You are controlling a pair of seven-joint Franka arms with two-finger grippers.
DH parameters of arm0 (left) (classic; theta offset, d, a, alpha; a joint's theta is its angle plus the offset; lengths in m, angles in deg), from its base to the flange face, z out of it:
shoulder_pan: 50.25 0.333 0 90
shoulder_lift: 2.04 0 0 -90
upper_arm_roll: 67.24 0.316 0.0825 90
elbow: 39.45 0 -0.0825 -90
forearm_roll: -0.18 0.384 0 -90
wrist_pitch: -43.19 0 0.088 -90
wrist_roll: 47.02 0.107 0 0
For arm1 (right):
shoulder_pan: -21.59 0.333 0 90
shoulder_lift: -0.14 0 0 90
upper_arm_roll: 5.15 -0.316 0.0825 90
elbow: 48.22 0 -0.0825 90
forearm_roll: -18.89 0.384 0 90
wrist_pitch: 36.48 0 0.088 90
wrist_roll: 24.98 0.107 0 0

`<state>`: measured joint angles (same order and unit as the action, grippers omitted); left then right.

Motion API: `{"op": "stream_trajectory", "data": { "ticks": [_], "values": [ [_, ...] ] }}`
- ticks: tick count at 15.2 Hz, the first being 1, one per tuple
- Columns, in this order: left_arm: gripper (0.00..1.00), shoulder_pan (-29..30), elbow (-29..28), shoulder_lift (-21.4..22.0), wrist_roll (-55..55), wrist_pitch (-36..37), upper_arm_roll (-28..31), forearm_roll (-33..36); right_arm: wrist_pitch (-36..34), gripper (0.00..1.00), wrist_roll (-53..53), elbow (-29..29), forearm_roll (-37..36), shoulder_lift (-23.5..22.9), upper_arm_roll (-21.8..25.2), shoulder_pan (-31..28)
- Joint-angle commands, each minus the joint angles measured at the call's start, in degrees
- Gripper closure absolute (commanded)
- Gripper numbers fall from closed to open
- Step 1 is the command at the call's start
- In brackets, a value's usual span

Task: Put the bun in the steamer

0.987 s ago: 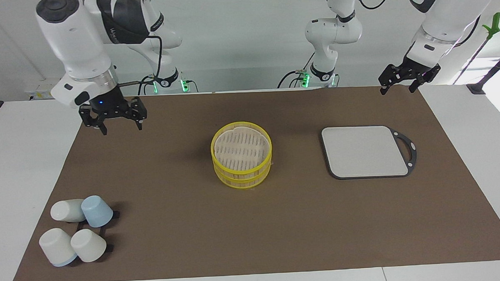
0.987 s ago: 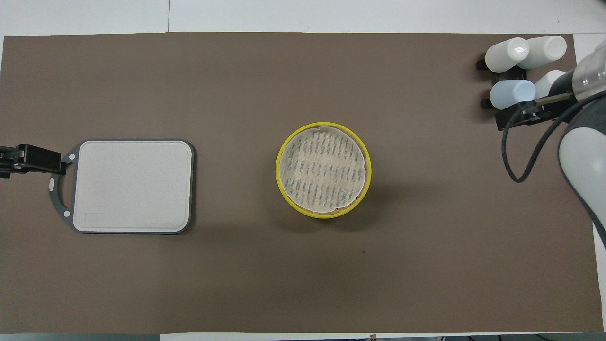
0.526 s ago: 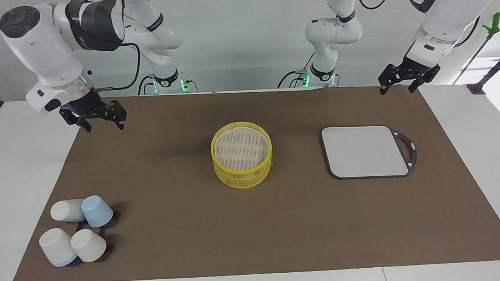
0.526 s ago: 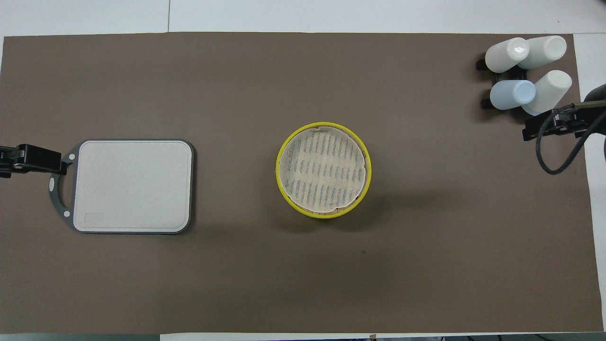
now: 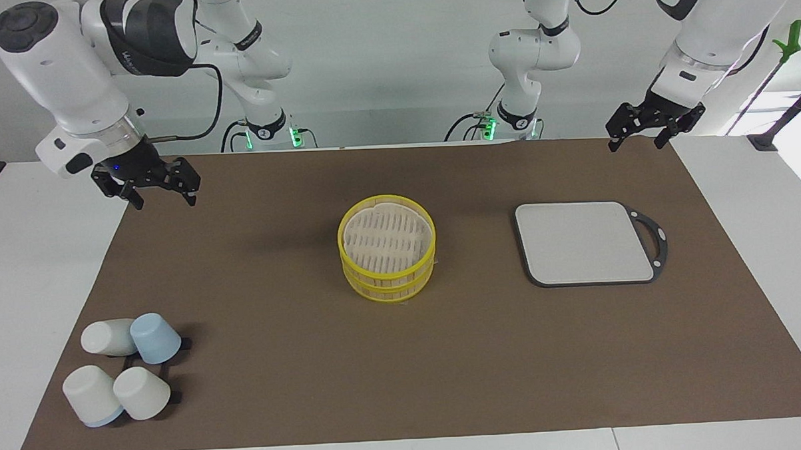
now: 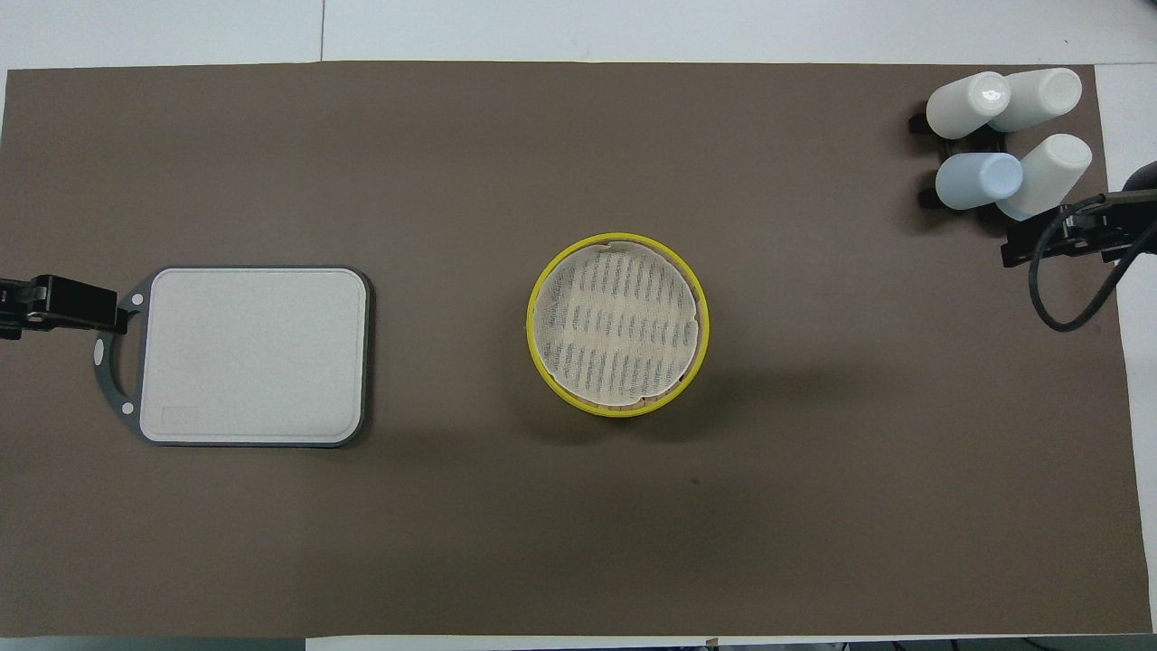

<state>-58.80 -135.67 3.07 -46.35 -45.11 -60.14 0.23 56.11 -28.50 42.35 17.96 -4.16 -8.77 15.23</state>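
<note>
The steamer (image 5: 387,255) stands in the middle of the brown mat, two yellow-rimmed tiers with a pale slatted top; it also shows in the overhead view (image 6: 618,336). No bun shows on it or anywhere else; the bun is hidden or out of view. My right gripper (image 5: 164,203) is open and empty, up in the air over the mat's edge at the right arm's end. My left gripper (image 5: 635,146) is open and empty, waiting over the middle of the mat's edge at the left arm's end.
A flat grey square board (image 5: 584,242) with a dark handle lies between the steamer and the left arm's end. Several white and blue cups (image 5: 122,368) sit on a black rack at the right arm's end, farther from the robots.
My right gripper has moved away from the middle toward the right arm's end of the mat and stayed at about the same height. The left arm, steamer and cups have not moved.
</note>
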Motion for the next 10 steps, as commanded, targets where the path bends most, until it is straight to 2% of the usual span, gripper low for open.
{"op": "stream_trajectory", "data": {
  "ticks": [1,10],
  "values": [
    [0.00,0.5,0.6,0.1,0.0,-0.2,-0.2,-0.8,-0.7,0.00,1.1,-0.3,2.4,0.3,-0.5,-0.8],
    [0.00,0.5,0.7,0.1,0.0,-0.2,-0.2,-0.8,-0.6,0.00,1.1,-0.1,1.9,0.8,-0.2,-1.3]
  ]
}}
